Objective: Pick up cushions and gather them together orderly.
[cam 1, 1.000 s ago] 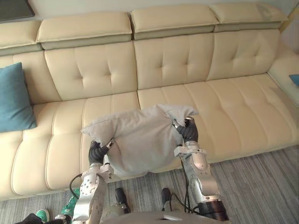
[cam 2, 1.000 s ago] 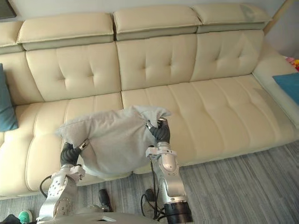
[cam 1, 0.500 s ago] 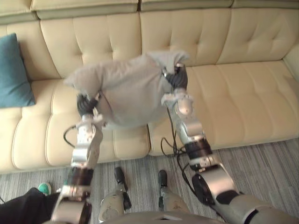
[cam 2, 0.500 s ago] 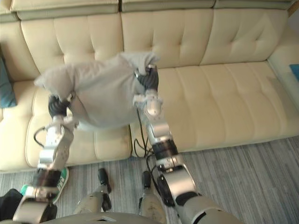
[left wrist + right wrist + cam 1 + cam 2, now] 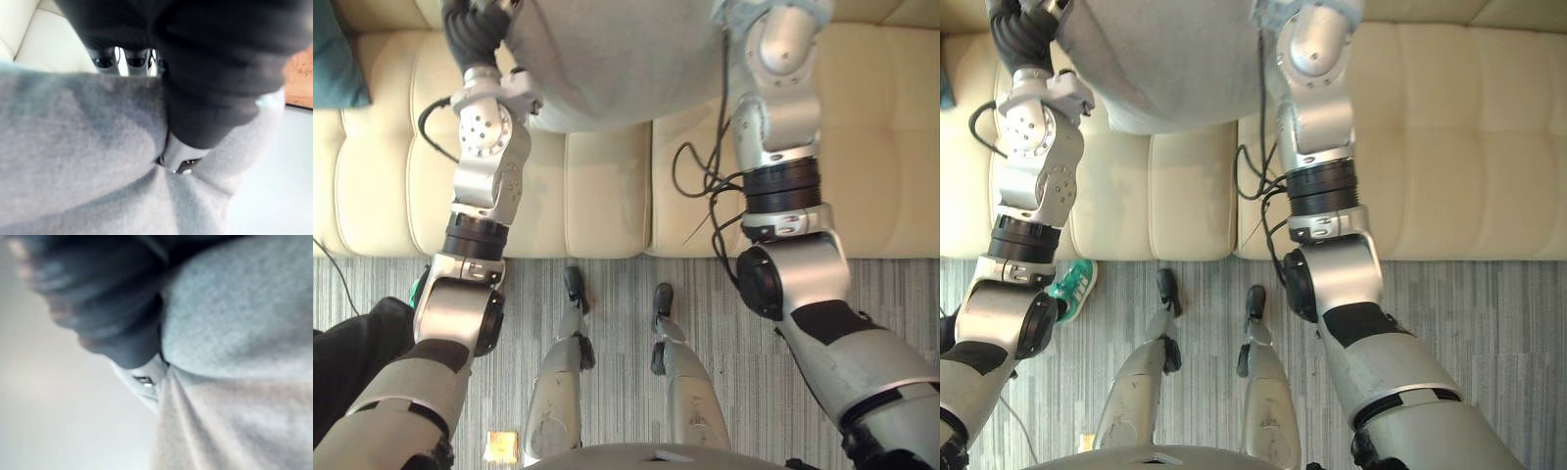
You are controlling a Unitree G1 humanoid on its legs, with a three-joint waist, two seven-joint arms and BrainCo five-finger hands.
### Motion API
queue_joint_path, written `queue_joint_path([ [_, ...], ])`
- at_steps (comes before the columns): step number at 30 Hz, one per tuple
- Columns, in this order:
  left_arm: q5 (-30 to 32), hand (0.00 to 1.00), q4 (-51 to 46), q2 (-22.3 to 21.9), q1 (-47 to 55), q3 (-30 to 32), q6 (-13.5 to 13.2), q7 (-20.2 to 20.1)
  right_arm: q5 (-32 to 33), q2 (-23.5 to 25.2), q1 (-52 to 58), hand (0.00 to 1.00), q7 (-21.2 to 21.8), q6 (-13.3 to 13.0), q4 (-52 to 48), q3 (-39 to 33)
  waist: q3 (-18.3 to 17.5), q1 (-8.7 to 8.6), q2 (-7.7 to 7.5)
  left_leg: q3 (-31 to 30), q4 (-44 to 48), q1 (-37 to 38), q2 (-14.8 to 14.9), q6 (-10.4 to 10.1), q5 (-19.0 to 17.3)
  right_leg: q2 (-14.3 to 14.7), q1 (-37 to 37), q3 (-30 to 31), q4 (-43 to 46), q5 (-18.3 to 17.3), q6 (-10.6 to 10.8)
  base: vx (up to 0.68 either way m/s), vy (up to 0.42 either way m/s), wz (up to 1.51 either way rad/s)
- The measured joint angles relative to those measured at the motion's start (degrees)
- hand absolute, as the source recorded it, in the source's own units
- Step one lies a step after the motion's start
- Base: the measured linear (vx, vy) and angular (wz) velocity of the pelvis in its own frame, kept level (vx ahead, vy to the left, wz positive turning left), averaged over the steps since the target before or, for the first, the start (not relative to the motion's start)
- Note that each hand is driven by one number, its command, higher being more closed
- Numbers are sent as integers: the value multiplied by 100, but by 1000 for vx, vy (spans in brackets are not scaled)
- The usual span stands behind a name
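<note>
The robot is holding a plump grey fabric cushion [image 5: 607,59] up between both hands, clear above the seat of the cream leather sofa [image 5: 597,196], with its long axis running side to side from one hand to the other. The left hand [image 5: 210,68] is clamping one end: its dark-tipped fingers [image 5: 105,61] are curling over the far side while the thumb [image 5: 178,161] is digging into the near face, and the cloth is puckering around it. The right hand [image 5: 107,298] is pinching the opposite end in much the same way, with the fabric folding where it is pressing in. A teal cushion [image 5: 333,59] is sitting on the sofa well off to the robot's left, beyond the left hand, so the left arm is the nearer one to it. By my judgement the carrying step is under way, and the coming move is calling for the hands to open and let the grey cushion down on the sofa roughly straight ahead
</note>
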Motion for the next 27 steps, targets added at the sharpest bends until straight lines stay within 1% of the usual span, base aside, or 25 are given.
queue_joint_path([
  [1, -7, 100, 7, -2, -119, -58, 9, -3, 1, -2, 1, 100, -109, 60, -76, -63, 8, -14, 7, -61, 1, -207, -41, -85, 62, -75, -291, -35, 236, -116, -4, 24, 61, 20],
  [3, -45, 100, 61, -6, -264, -90, 18, 17, 1, -2, 1, 100, -247, 169, -211, -108, 113, -19, 17, -59, 3, -398, -59, -187, 139, -119, -581, -40, 475, -207, -24, 22, 55, 15],
  [4, -48, 100, 79, -9, -285, -90, 24, 19, 1, -2, 1, 100, -279, 184, -217, -104, 157, -19, 10, -54, 3, -422, -59, -223, 165, -126, -622, -40, 516, -217, -32, 18, 32, 5],
  [5, -102, 100, 166, -17, -307, -93, 31, 31, 2, 8, 3, 100, -307, 246, -216, -94, 272, -15, 10, -46, 3, -467, -58, -305, 223, -139, -719, -34, 621, -261, -58, 0, 0, 0],
  [6, -117, 100, 193, -20, -307, -90, 59, 67, 2, 11, 3, 100, -307, 290, -216, -69, 272, -2, 11, -39, 3, -541, -40, -306, 225, -130, -835, -26, 666, -283, -66, 11, -9, -5],
  [7, -119, 100, 186, -22, -323, -88, 61, 86, 1, 7, 3, 100, -309, 304, -222, -63, 273, -14, 10, -29, 3, -636, -25, -365, 267, -120, -940, -18, 691, -286, -71, 6, -16, -5],
  [8, -119, 0, 179, -25, -340, -87, 61, 94, 0, 5, 3, 0, -319, 305, -223, -64, 273, -31, 10, -30, 3, -691, -22, -430, 312, -120, -996, -18, 699, -285, -72, 0, 0, 0],
  [9, -114, 0, 154, -28, -392, -71, 51, 111, -9, -2, 1, 0, -348, 305, -276, -65, 273, -40, 10, -19, 3, -788, -11, -483, 350, -120, -1123, -3, 750, -287, -75, -11, -15, -5],
  [11, -108, 0, 152, -27, -477, 33, 19, 188, -196, -14, 2, 0, -394, 311, -449, -63, 281, -42, 7, 26, 3, -863, 2, -483, 350, -112, -1286, 49, 865, -312, -115, -26, -12, -9],
  [13, -106, 0, 152, -21, -543, 195, 8, 191, -223, -156, 2, 0, -433, 311, -524, 28, 283, -41, 8, 86, 1, -930, 16, -486, 341, -103, -1415, 87, 945, -322, -128, -52, -13, -10],
  [14, -104, 0, 151, -21, -549, 258, 7, 187, -348, -266, 3, 0, -437, 320, -537, 25, 284, -34, 9, 102, -1, -963, 43, -517, 146, -87, -1496, 84, 1006, -327, -137, -58, -14, -9],
  [16, -104, 0, 150, -17, -557, 314, 1, 186, -409, -355, 5, 0, -440, 337, -638, 25, 323, -57, 20, 211, -2, -994, 69, -352, -64, -90, -1523, 65, 1014, -320, -137, -53, -13, 3],
  [18, -102, 0, 163, -9, -557, 368, 12, 179, -422, -498, 5, 0, -445, 338, -657, 24, 348, -76, 17, 452, -1, -997, 75, -395, -286, -136, -1506, 69, 913, -246, -120, -41, -11, 10],
  [19, -102, 0, 177, 22, -557, 396, 16, 178, -421, -535, 5, 0, -445, 337, -659, 24, 348, -60, 17, 572, -1, -996, 83, -420, -341, -146, -1491, 81, 837, -208, -115, -33, -9, -2],
  [20, -103, 0, 203, 78, -557, 422, 20, 173, -416, -563, 5, 0, -444, 338, -655, 23, 349, -49, 18, 596, 0, -992, 83, -375, -290, -145, -1488, 97, 823, -202, -109, -25, -11, -15],
  [21, -105, 0, 260, 153, -557, 474, 25, 164, -406, -573, 5, 0, -444, 340, -649, 22, 350, -38, 20, 592, 1, -986, 110, -293, -50, -116, -1486, 102, 841, -213, -101, -15, -20, -17],
  [23, -127, 0, 463, 248, -617, 592, 45, 119, -260, -679, 2, 0, -441, 332, -634, 19, 351, -83, 22, 583, 2, -987, 89, -182, 43, -137, -1467, 84, 860, -241, -82, -7, -28, 0],
  [25, -223, 0, 705, 362, -678, 732, 89, 68, 54, -740, -68, 0, -431, 315, -517, -11, 351, -97, 23, 572, 4, -959, 80, -62, 147, -150, -1446, 70, 902, -287, -70, 0, -43, 7],
  [27, -288, 0, 917, 474, -709, 931, 119, 61, 351, -739, -244, 0, -425, 296, -175, -38, 360, -97, 25, 565, 4, -890, 85, -60, 159, -147, -1392, 66, 923, -319, -84, -9, -62, 2],
])
